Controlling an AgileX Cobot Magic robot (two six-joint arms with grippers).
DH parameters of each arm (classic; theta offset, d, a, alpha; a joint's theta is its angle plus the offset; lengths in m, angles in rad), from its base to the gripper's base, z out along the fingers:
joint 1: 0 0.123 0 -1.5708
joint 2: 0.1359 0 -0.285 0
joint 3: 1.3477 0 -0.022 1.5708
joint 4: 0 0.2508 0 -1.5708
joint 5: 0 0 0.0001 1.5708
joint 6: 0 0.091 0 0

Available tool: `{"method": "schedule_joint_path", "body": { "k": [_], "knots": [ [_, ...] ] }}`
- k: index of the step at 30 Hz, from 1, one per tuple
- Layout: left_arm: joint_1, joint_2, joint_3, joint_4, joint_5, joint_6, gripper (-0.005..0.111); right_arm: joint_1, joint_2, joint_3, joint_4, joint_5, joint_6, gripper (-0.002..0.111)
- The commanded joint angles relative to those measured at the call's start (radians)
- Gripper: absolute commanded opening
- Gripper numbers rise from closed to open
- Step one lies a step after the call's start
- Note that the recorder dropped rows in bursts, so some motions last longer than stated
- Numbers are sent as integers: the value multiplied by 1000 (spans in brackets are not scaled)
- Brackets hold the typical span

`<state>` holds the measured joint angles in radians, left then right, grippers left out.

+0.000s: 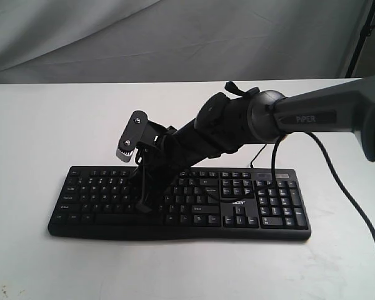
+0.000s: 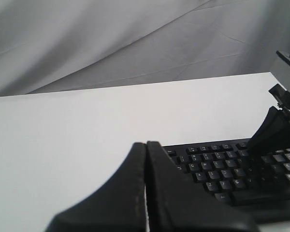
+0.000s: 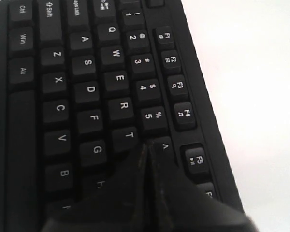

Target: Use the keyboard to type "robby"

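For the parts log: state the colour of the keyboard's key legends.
White, on the black keyboard; the right wrist view shows it best.

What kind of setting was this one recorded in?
Probably a lab test bench rather than an office: a plain white table, a grey cloth backdrop behind it, and just a keyboard under a robot arm.

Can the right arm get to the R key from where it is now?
Probably yes. The right gripper, shut, points down at the keyboard close to the T key. The R key beside it is uncovered, and nothing lies between them.
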<state>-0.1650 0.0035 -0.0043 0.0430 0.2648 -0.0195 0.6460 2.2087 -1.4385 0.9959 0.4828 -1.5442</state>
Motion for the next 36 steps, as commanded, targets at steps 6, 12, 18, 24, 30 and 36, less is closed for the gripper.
{"method": "schedule_joint_path", "body": {
  "k": [6, 12, 18, 24, 30, 36],
  "knots": [
    [-6, -3, 4, 5, -5, -3, 0, -6, -5, -6, 44, 34, -40, 0],
    [-6, -3, 4, 5, -5, -3, 0, -6, -5, -6, 44, 21, -40, 0],
    [-6, -3, 4, 5, -5, -3, 0, -6, -3, -6, 44, 21, -40, 0],
    [-6, -3, 4, 5, -5, -3, 0, -6, -3, -6, 62, 18, -47, 0],
    [-6, -3, 4, 5, -5, -3, 0, -6, -3, -6, 66, 18, -48, 0],
    [-6, -3, 4, 5, -5, -3, 0, -6, -3, -6, 89, 18, -48, 0]
  ]
}}
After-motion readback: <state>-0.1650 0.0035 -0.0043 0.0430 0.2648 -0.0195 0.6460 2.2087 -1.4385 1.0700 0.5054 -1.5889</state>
